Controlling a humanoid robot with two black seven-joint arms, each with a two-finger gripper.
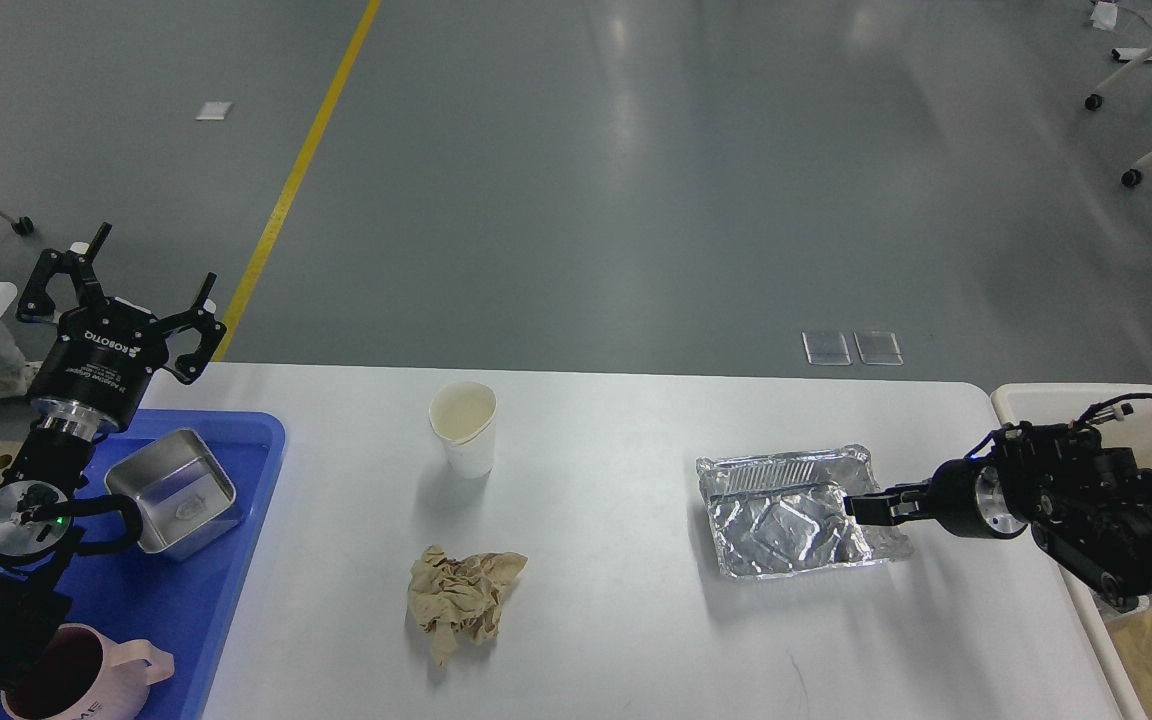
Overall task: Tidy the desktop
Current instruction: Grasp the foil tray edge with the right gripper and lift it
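On the white tabletop (616,620) the right tool (861,507) reaches over the foil tray (786,515); its grip cannot be told. The left tool (121,295) is wide open, holding nothing.

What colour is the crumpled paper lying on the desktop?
Light brown, a kraft-paper tan; the crumpled paper shows clearly in the head view.

Single view only, taken from the head, facing forward and tilted down. Near enough to fill the lower half with the white worktop (616,600), its near edge cut off at the bottom. Grey floor (636,180) with a yellow line (306,160) stretching away in the upper half. Arms entering from the left and right edges.
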